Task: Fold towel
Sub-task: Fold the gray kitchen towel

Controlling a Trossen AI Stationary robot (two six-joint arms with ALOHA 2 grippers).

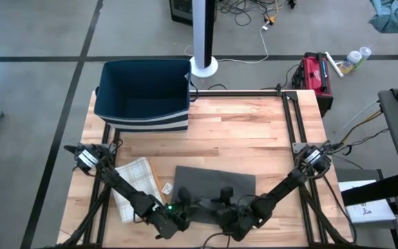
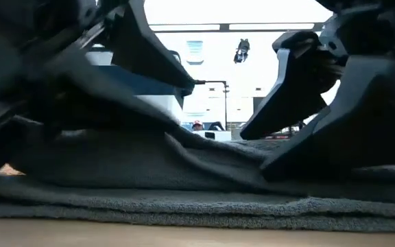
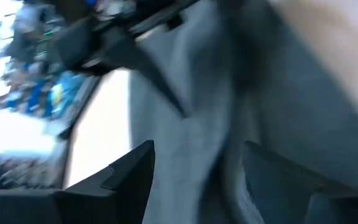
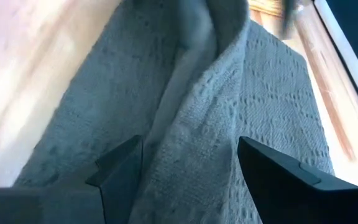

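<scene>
The grey towel (image 1: 213, 188) is spread on the wooden table (image 1: 240, 138) in the lower middle of the high view, with its near edge beside the table's front edge. It is seen as a flat dark rectangle there. In the right wrist view a raised fold (image 4: 197, 106) runs along its length, so the cloth is bunched rather than smooth.

The left gripper (image 1: 179, 216) is placed at the lower left part of the towel, and the right gripper (image 1: 230, 216) at the lower middle, just beside it. Both are lowered to the near edge, presumably because that edge is the one to be carried over for a fold.

In each wrist view the two dark fingers (image 4: 120, 171) are seen spread apart, with towel showing in the gap between them. In the left wrist view the fingers (image 3: 129, 174) are also apart over the cloth. Nothing is clamped by either gripper. It is judged that the cloth has been either let go or is about to be taken; which of these cannot be told.

A checked cloth (image 1: 133, 183) is laid at the lower left, just beside the towel. A dark blue bin (image 1: 144, 93) is set at the upper left of the table, well apart from the work.
</scene>
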